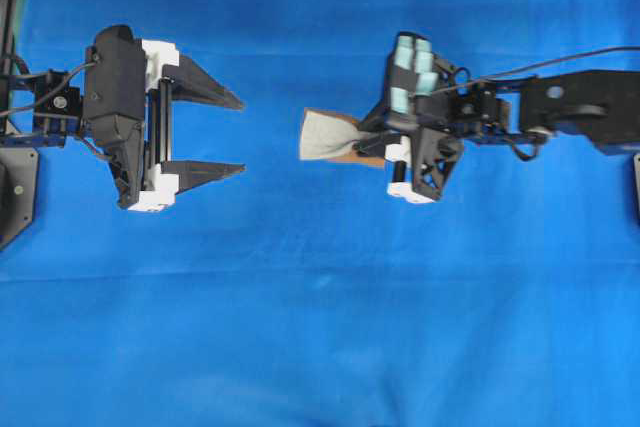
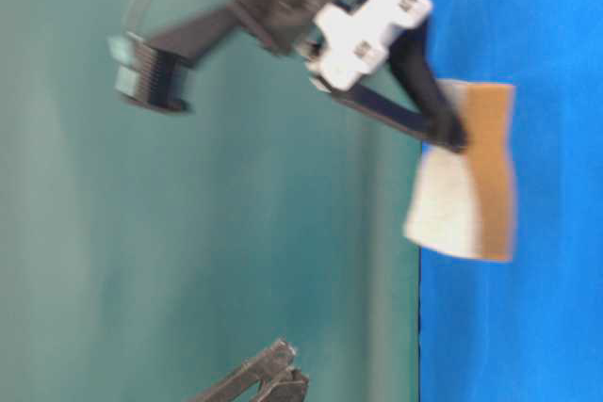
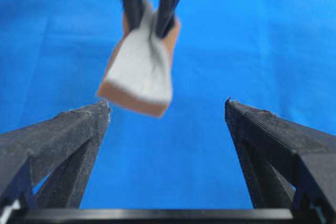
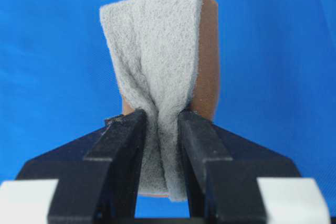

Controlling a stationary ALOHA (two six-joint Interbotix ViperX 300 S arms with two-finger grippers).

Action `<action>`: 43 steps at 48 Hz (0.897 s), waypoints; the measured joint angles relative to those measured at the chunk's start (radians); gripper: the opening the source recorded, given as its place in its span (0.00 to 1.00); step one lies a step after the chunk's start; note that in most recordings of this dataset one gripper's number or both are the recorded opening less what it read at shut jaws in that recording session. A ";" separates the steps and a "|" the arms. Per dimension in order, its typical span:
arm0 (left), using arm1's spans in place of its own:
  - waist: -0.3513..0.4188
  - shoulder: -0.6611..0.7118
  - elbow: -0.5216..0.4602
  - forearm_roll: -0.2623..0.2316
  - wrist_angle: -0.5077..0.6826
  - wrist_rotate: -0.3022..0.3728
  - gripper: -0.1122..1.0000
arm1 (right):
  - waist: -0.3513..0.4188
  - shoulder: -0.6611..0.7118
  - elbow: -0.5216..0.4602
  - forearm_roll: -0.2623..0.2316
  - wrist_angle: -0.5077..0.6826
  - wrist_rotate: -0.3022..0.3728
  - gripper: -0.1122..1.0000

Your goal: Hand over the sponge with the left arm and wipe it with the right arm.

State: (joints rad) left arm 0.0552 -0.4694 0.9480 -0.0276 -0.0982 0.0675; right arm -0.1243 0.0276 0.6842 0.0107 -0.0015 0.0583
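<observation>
The sponge (image 1: 325, 134) has a grey-white top over an orange-brown layer and hangs above the blue cloth at the centre. My right gripper (image 1: 368, 139), with teal patches, is shut on its near end and squeezes the grey layer into a fold (image 4: 157, 45). The right gripper also shows in the right wrist view (image 4: 160, 121) and the table-level view (image 2: 450, 134). My left gripper (image 1: 242, 137), plain black, is open and empty, its tips a short gap left of the sponge's free end. In the left wrist view the sponge (image 3: 139, 72) hangs just beyond the open left gripper (image 3: 168, 106).
A blue cloth (image 1: 320, 327) covers the whole table. A teal-green wall (image 2: 188, 233) shows in the table-level view. A black cable (image 1: 560, 57) runs along the right arm.
</observation>
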 measured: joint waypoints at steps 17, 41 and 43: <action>0.002 0.000 0.002 0.000 0.000 0.003 0.91 | -0.006 0.129 -0.026 0.005 -0.014 0.006 0.36; 0.000 0.000 0.002 0.000 -0.002 0.003 0.91 | -0.069 0.132 -0.023 -0.003 -0.032 -0.008 0.33; 0.000 0.000 0.002 0.000 -0.002 0.003 0.91 | -0.077 0.132 -0.021 -0.003 -0.035 -0.008 0.33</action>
State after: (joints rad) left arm 0.0552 -0.4694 0.9495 -0.0276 -0.0997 0.0706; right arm -0.2010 0.1595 0.6627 0.0077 -0.0368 0.0506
